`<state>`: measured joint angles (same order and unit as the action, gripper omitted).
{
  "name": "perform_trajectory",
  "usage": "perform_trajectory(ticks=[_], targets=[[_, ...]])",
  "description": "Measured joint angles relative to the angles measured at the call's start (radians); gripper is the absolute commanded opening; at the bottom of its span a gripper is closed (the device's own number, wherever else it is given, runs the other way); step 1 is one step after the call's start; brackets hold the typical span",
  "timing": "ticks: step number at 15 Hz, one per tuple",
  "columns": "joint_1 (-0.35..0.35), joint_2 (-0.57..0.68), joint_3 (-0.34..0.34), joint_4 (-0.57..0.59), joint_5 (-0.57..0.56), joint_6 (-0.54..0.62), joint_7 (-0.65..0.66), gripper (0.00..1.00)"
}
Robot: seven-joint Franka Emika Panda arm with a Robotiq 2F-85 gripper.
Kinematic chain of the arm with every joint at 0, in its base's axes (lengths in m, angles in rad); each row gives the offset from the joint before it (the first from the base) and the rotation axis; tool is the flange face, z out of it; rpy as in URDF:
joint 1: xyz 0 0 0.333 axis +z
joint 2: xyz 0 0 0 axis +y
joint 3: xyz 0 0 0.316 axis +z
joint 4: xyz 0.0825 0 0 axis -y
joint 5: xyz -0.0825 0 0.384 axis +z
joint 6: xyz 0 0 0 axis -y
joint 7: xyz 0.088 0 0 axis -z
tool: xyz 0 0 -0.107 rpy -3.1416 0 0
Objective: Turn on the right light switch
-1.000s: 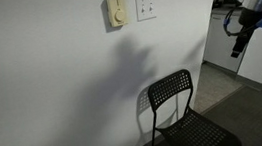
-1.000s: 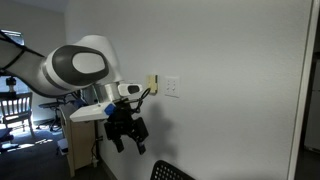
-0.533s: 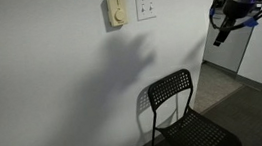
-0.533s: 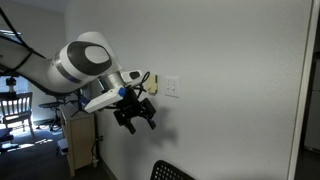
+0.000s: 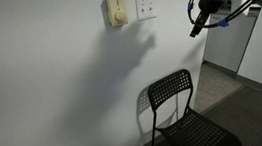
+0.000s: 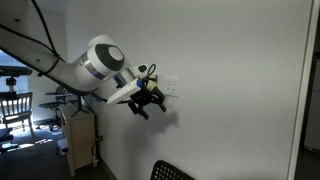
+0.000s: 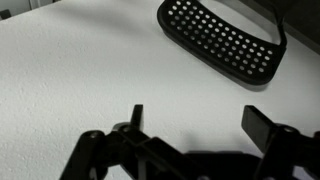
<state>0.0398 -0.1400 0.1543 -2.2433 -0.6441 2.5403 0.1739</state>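
Note:
The right light switch point(image 5: 145, 5) is a flat white square plate high on the white wall; it also shows in an exterior view point(image 6: 171, 87). My gripper point(image 5: 196, 25) hangs in the air to the right of it and slightly lower, apart from the wall plate. In an exterior view the gripper point(image 6: 147, 103) is just below and left of the plate. In the wrist view the open fingers point(image 7: 195, 125) face bare white wall; the switch is out of that view. The gripper holds nothing.
A cream-yellow box with a round knob point(image 5: 116, 11) sits just left of the switch. A black mesh-back chair point(image 5: 180, 107) stands against the wall below; its backrest shows in the wrist view point(image 7: 225, 42). White cabinets point(image 5: 259, 47) stand at the right.
The arm has risen and moved toward the switch, from lower and farther away to near switch height. The gripper has stayed open.

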Motion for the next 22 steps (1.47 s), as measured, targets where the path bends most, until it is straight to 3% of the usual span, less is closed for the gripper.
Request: perform_trajectory(ticks=[6, 10, 18, 22], targets=[[0.012, 0.086, 0.000, 0.133, -0.093, 0.020, 0.007, 1.00], [0.036, 0.138, -0.001, 0.191, -0.100, 0.027, -0.186, 1.00], [0.045, 0.146, -0.004, 0.196, -0.117, 0.034, -0.185, 1.00], [0.050, 0.161, -0.004, 0.227, -0.171, 0.096, -0.192, 1.00]])
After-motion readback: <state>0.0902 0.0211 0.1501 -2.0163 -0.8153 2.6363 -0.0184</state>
